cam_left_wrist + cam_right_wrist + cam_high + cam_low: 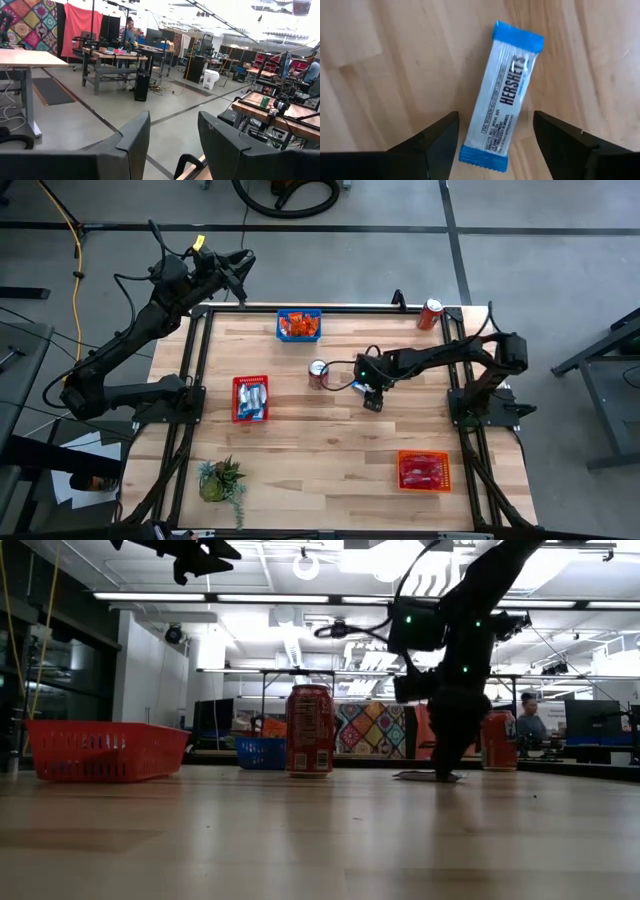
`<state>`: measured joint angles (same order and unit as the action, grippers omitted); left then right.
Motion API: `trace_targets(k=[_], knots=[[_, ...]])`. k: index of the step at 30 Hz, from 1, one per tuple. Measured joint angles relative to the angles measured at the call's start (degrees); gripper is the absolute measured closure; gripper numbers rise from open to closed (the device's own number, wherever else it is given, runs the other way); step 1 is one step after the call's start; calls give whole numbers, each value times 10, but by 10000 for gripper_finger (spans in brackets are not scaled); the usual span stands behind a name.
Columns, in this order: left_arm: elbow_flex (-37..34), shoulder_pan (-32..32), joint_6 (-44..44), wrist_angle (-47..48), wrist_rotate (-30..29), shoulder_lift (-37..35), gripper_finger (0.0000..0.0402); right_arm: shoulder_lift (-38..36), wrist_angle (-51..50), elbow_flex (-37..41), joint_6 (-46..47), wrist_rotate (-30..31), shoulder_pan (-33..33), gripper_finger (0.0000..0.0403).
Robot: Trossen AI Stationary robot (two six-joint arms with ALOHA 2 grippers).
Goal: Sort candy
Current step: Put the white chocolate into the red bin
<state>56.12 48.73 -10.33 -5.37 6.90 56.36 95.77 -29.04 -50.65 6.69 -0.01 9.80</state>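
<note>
Overhead and table-level cameras share the drink can (318, 373)

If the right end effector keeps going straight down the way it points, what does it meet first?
Probably the blue-and-white candy packet lying flat on the table; the open right end effector straddles its near end.

Two black jointed arms (130, 345) trailing black cables, green lights.

Candy packet (504, 97) white, blue ends; baskets blue (299, 326), red (250, 398), orange (423, 470); worktop (330, 430) pale wood-grain.
</note>
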Motion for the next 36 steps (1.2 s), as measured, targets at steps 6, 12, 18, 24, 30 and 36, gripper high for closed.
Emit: trace_targets(k=[6,12,18,24,30,36], knots=[[0,0,0,0,0,0,247,29,-17,-4,23,3,-3,169],[0,0,-1,0,9,0,247,33,-61,-6,42,7,-9,305],[0,-16,-55,-17,43,6,247,12,-100,-20,79,16,-9,373],[0,-106,-60,-32,31,32,247,-74,-120,-8,32,72,-4,397],[10,-265,17,-37,-70,80,237,-226,-113,51,35,89,-4,400],[41,-399,63,-35,-149,143,177,-353,39,96,33,84,-4,400]])
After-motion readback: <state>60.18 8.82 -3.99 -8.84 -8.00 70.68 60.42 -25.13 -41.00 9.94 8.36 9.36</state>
